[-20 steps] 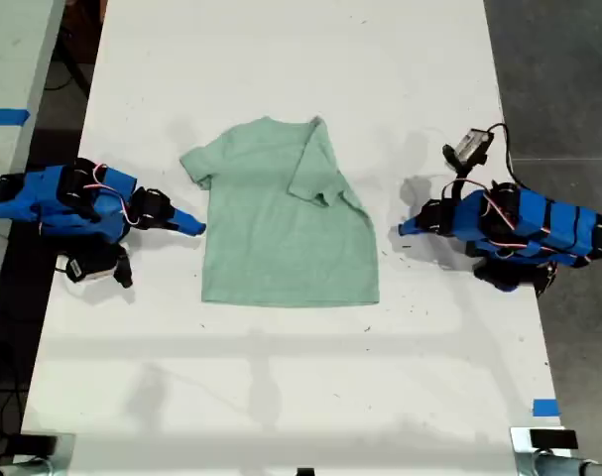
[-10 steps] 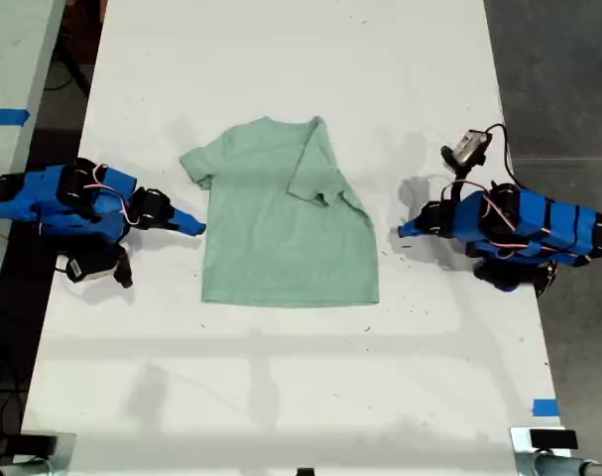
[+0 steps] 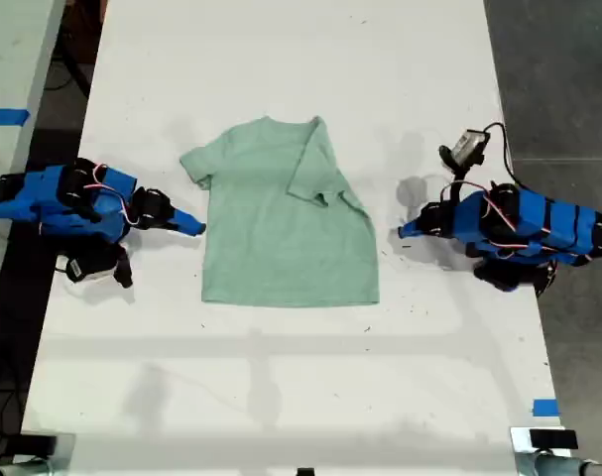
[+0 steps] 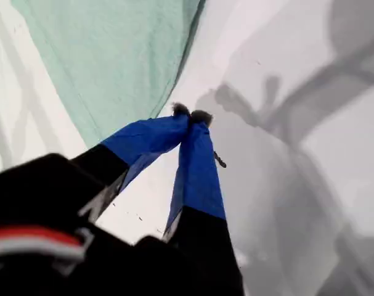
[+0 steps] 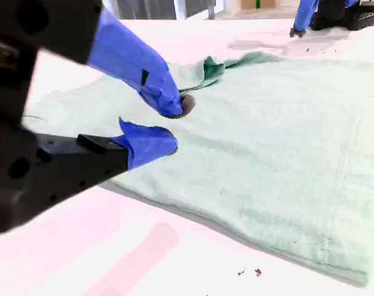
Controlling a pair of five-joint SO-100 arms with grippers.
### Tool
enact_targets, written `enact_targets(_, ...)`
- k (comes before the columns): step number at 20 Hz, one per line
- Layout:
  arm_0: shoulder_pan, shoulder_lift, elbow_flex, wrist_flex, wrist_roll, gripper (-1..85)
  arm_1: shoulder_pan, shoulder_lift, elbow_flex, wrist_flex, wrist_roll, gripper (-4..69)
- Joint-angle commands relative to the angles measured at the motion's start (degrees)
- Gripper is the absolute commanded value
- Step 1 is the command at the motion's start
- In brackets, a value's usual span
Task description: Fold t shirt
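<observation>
The t shirt (image 3: 281, 238) lies flat mid-table (image 3: 281, 59), one sleeve already folded over its body. It has not shifted in the last second, so the fold is paused. My first gripper (image 3: 402, 230) stays beside the folded-sleeve edge, tips together and empty. My second gripper (image 3: 199, 228) waits just off the opposite edge, slightly parted and holding nothing.

A long white rectangular table (image 3: 281, 397) stands on dark grey flooring (image 3: 558, 69), possibly carpet; blue tape strip (image 3: 544, 408).
</observation>
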Motion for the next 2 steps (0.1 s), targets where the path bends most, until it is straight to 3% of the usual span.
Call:
enact_targets(1,0.2,0.4,0.3,-0.8,-0.7,5.8,-0.9,0.7,3.0,-0.8,2.3,0.0)
enact_targets(2,0.1,0.4,0.3,-0.8,-0.7,5.8,-1.0,0.7,3.0,-0.7,2.9,-0.2)
